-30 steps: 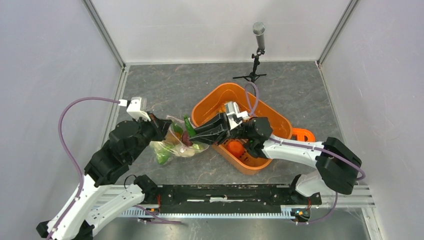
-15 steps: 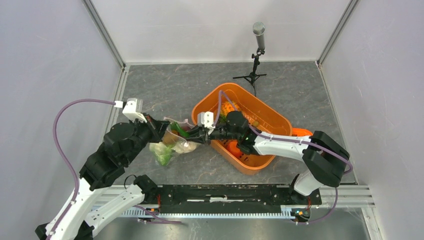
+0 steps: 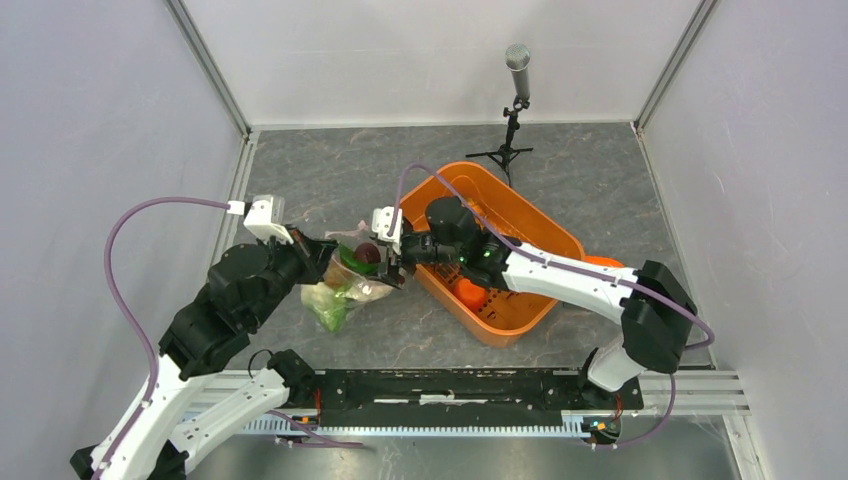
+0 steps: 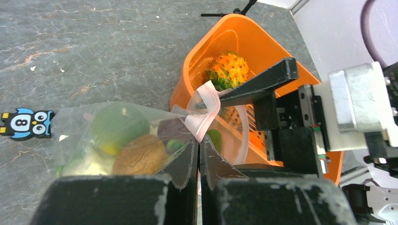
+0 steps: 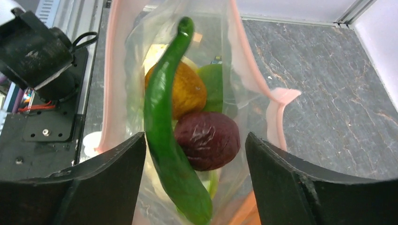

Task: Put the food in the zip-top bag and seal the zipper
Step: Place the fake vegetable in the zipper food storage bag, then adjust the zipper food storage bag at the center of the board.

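The clear zip-top bag (image 3: 340, 292) lies left of the orange basket and holds several pieces of food. My left gripper (image 3: 333, 254) is shut on its pink zipper (image 4: 202, 108) at the mouth edge, fingertips (image 4: 187, 152) pressed together. My right gripper (image 5: 195, 187) stands open at the bag's mouth, with the zipper (image 5: 112, 79) spread to both sides. Between its fingers a long green piece (image 5: 166, 126) and a purple fruit (image 5: 206, 138) rest inside the bag, over a yellow-orange fruit (image 5: 185, 91). The pineapple (image 4: 230, 70) sits in the basket.
The orange slotted basket (image 3: 520, 215) stands right of the bag, with a small orange piece (image 3: 470, 295) in it. A microphone stand (image 3: 513, 110) rises at the back. An orange object (image 3: 605, 264) lies behind the right arm. An owl sticker (image 4: 26, 123) is on the table.
My right gripper has lowered at the bag's mouth and opened. The green piece and purple fruit now rest inside the bag. The left gripper has kept its hold.
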Tool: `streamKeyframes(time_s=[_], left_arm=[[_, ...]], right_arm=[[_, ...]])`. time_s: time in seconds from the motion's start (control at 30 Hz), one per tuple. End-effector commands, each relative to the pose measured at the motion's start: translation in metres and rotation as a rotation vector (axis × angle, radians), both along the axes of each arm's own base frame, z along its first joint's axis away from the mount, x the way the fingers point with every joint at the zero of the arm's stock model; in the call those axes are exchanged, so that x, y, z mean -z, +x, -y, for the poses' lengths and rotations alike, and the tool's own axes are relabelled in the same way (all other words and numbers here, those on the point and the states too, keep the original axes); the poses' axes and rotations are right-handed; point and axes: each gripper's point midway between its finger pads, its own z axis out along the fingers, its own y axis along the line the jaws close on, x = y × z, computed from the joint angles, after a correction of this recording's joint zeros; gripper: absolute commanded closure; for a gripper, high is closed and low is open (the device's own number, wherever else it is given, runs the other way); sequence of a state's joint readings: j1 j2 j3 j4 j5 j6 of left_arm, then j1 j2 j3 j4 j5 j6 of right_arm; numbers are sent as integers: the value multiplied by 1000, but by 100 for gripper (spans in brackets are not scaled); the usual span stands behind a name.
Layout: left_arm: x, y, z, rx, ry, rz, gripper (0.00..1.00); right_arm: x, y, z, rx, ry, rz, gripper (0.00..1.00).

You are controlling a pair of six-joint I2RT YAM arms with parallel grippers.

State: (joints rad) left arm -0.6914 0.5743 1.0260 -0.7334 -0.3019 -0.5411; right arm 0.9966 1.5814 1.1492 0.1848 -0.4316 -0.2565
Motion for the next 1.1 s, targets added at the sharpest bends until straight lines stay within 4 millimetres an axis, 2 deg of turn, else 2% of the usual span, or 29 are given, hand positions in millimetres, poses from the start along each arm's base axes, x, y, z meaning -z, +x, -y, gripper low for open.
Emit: streamKeyframes(time_s=[0.0,0.13,0.23,0.27,0.33,0.4,0.47,0.53,0.57,0.63,0.73,0.87,1.07], left_arm=[[-39,5,-10,-68,-86,94,98],[-39,6,-21,-126,-75,96,98],[-40,6,-24,-135,-69,98,98],[-39,6,-24,-134,-68,97,98],[-39,5,-25,-135,-69,97,98],[-39,4,-24,-131,-77,96,98],[-39,3,-24,-124,-78,96,98],[-39,2,-24,-124,-82,96,98],[-39,2,-23,-122,-84,96,98],[-39,3,-21,-114,-83,98,98],[-39,4,-19,-107,-77,94,98],[-37,5,-16,-96,-72,91,98],[-33,5,-13,-87,-78,83,98]], right_arm=[[-35,-14,14,-5,23,0,16],[-69,-34,26,-59,125,26,16],[-91,-42,34,-63,192,26,17],[-99,-44,37,-58,218,35,18],[-101,-37,46,19,250,22,19],[-95,-17,56,182,256,-52,21],[-75,8,70,402,231,-186,21],[-51,18,81,536,210,-299,21],[-40,16,83,554,201,-347,21],[-28,-1,77,484,204,-421,24],[-17,-20,71,414,186,-488,26],[-17,-27,71,404,167,-483,28],[-52,-32,81,394,263,-434,24]])
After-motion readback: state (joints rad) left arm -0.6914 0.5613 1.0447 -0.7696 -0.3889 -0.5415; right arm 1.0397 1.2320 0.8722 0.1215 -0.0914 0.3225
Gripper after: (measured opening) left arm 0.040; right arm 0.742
